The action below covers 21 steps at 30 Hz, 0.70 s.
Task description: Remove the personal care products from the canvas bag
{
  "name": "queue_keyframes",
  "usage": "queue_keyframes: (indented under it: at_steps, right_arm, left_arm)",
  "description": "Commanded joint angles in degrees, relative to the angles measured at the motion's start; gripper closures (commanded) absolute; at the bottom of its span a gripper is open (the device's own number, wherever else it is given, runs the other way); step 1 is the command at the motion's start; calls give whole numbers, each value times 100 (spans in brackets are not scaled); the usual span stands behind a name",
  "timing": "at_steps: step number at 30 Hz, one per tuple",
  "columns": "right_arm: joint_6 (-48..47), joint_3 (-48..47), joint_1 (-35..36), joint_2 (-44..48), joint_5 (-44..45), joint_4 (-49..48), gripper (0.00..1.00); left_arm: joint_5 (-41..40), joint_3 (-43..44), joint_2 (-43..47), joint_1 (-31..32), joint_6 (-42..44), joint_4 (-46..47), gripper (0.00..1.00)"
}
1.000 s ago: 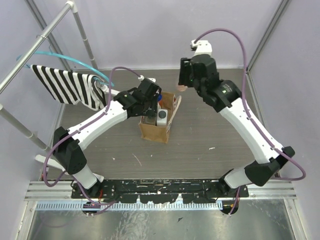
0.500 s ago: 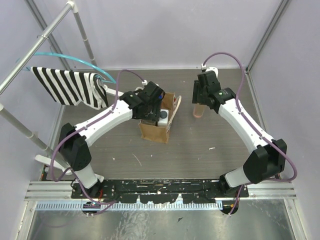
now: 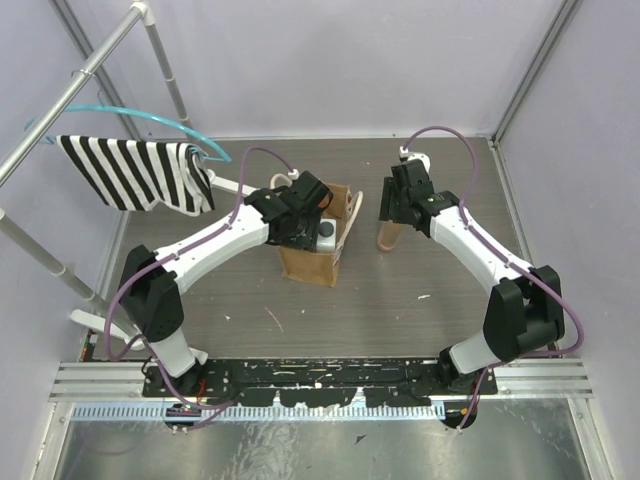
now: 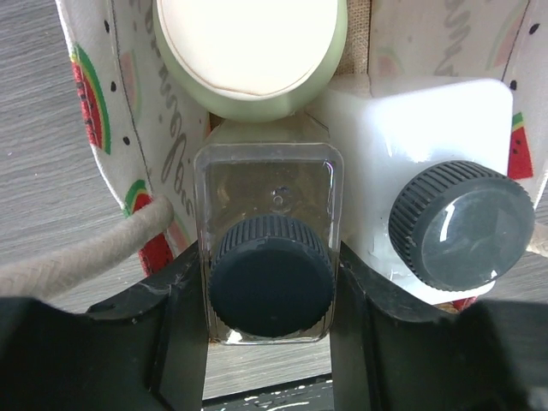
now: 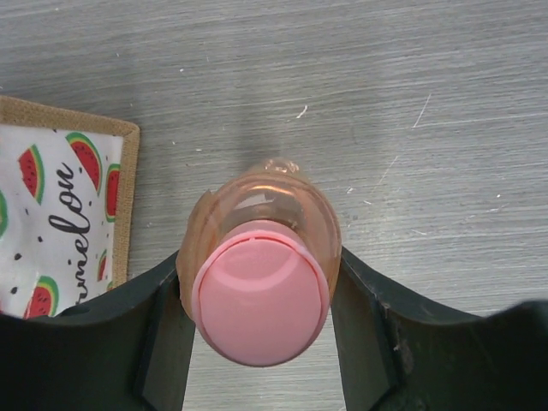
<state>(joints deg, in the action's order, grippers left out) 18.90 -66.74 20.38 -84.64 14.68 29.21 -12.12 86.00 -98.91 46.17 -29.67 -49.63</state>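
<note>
The tan canvas bag (image 3: 312,258) stands upright mid-table, its watermelon-print lining (image 4: 111,103) showing. My left gripper (image 3: 308,222) reaches into its open top and is shut on the clear bottle with a dark cap (image 4: 270,257), one finger on each side. Beside it in the bag are the white bottle with a black cap (image 4: 462,227) and the olive bottle with a cream cap (image 4: 248,51). My right gripper (image 3: 392,212) is shut on the pink-capped orange bottle (image 5: 259,291), held upright just right of the bag (image 5: 60,214), low over the table (image 5: 428,103). The blue-capped bottle is hidden.
A black-and-white striped cloth (image 3: 130,172) hangs on a metal rack (image 3: 100,60) at the back left. A white rope handle (image 4: 77,257) lies over the bag's left side. Pale lavender walls close in the table at the back and sides.
My right arm has come down and slightly to the right with the pink-capped bottle, from high at the back to low over the table. My left gripper has stayed in the bag.
</note>
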Motion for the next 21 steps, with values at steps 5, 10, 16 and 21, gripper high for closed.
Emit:
queue_keyframes:
  at_steps: [5,10,16,21]
  right_arm:
    - [87,-67,-17,229,-121,-735,20]
    - [-77,-252,205,566,242,-559,1]
    - [-235,-732,1330,1355,893,-437,3]
    - [-520,-1072,2684,1544,1743,-585,8]
  left_arm:
    - [-403,610,244,27,105,-346,100]
    - [-583,1105,972,47,77,-508,100]
    - [-1053,2111,1680,52,119,-1100,100]
    - [-1723,2356,2340,68,-107,-1550,100]
